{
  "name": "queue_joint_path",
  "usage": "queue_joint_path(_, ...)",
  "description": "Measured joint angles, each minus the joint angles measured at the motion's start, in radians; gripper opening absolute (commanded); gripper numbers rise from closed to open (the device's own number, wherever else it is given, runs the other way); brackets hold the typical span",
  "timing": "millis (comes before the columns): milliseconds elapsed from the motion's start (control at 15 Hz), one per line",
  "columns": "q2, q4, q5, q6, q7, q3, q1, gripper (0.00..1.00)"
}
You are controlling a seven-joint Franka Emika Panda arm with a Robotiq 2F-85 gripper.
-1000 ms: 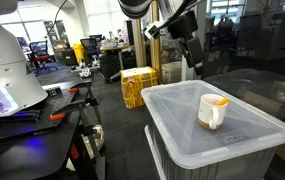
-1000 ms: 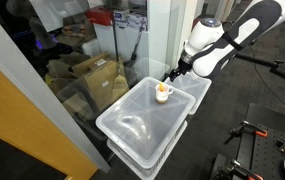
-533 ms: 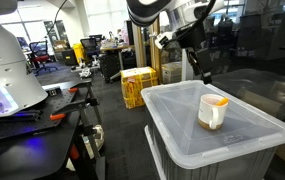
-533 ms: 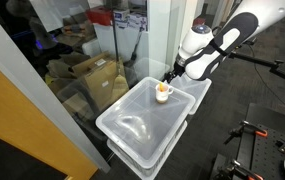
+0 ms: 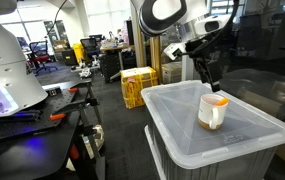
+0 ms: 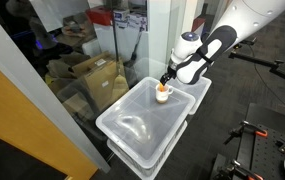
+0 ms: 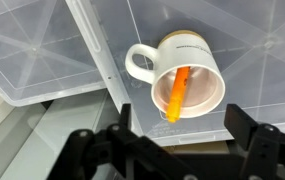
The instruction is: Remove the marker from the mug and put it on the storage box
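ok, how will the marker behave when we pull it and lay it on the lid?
The marker looks rigid and slim, leaning loose in the mug: probably lifts out easily. Round barrel, so it may roll on the flat storage box lid.

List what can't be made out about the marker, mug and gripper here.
- Marker: in the wrist view, the mug hides where its lower end rests.
- Marker in an exterior view: the mug hides all but its orange end.
- Gripper: in an exterior view its dark fingers blur into the background, so its height above the mug is unclear.
- Storage box: the cloudy lid hides its contents.
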Motion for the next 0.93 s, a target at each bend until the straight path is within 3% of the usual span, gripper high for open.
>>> queue_joint_path(67,0.014,0.015,0.005,0.000,0.000,0.000,0.001,0.84)
queue_joint_path(933,0.145,0.161,0.077,-0.004,0.002,-0.001,0.027,0.66)
